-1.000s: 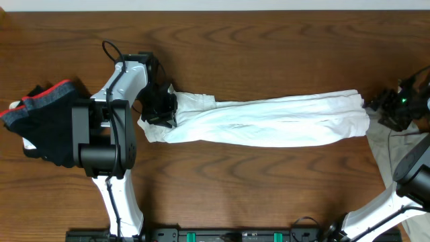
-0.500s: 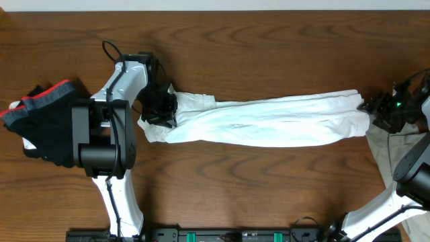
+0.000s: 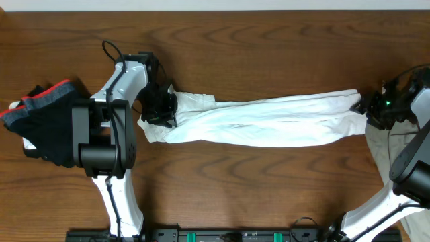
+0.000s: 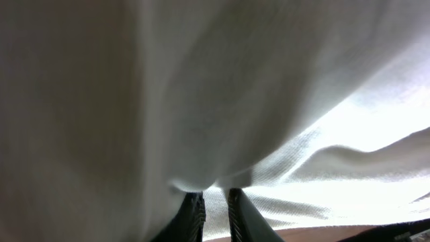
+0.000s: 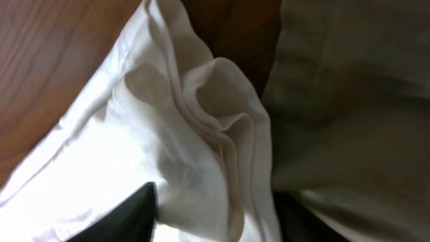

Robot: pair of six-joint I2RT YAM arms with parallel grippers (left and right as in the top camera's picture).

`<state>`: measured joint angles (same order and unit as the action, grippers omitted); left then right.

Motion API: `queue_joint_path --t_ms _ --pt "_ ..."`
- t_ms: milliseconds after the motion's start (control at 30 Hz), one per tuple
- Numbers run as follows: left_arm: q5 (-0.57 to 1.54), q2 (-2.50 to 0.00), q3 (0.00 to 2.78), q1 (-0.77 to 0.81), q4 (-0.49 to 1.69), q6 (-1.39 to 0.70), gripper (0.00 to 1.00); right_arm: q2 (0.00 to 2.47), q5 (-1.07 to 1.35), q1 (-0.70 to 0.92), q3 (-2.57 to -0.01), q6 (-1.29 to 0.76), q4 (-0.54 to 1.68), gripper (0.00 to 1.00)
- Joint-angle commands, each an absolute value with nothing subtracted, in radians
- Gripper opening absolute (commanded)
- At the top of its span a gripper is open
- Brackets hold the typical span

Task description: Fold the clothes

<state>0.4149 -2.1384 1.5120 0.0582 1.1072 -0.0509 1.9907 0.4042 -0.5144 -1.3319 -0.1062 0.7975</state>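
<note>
Spanning the wooden surface point(image 3: 269, 40) lengthwise, from about a third of the way across to near its right edge, the white garment point(image 3: 269, 121) has one of my claws at each end. My left claw point(image 3: 160, 109) pinches the left end. My right claw point(image 3: 373, 107) straddles the bunched right end, fingers spread. Cloth fills the left wrist view, hiding how much is caught.
</note>
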Motion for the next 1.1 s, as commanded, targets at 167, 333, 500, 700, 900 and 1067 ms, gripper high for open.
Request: queue_joint_path --t_ms 167,333,500,700,900,1067 --pt "0.406 -2.142 1.506 0.057 1.113 -0.041 0.16 2.000 0.408 -0.503 -1.325 -0.126 0.786 0.16" --pt "0.406 -2.142 1.506 0.057 1.114 -0.041 0.16 2.000 0.407 -0.503 -1.325 -0.126 0.783 0.11" --pt "0.406 -2.142 1.506 0.057 1.113 -0.041 0.16 2.000 0.408 -0.503 -1.325 -0.126 0.793 0.13" --pt "0.406 -2.142 1.506 0.057 1.114 -0.041 0.16 1.999 0.439 -0.503 -1.327 -0.127 0.827 0.14" --pt "0.406 -2.142 1.506 0.057 1.114 -0.041 0.16 1.999 0.438 -0.504 -1.328 -0.126 0.850 0.17" --pt "0.406 -2.142 1.506 0.057 1.113 -0.041 0.16 1.999 0.438 -0.505 -1.328 -0.126 0.865 0.19"
